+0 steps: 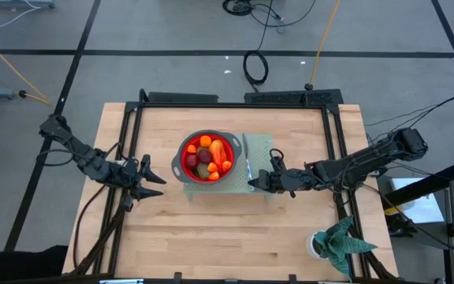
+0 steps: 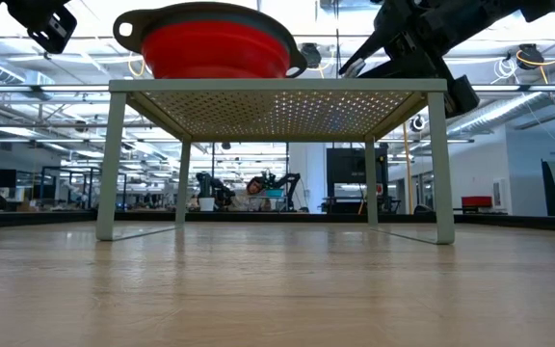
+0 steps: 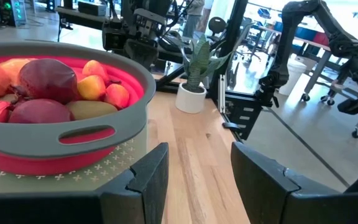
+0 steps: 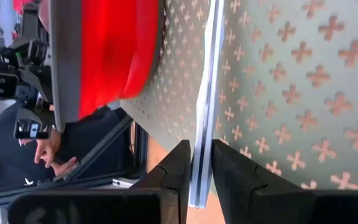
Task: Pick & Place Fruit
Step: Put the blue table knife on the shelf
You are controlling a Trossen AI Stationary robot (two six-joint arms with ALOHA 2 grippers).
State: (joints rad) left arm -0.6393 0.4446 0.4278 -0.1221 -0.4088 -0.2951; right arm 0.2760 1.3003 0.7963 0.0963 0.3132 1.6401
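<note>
Right gripper (image 1: 252,182) pinching one knife (image 1: 247,164); left gripper (image 1: 158,174) half-open, empty.

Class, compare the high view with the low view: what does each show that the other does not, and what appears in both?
Only the high view shows the fruit inside the bowl, the silver knife on the rack beside it, and the potted plant near the table's corner. Only the low view shows all four of the rack's legs, the space beneath it and the room beyond. Both show the red bowl on the perforated rack, and the right gripper.
</note>
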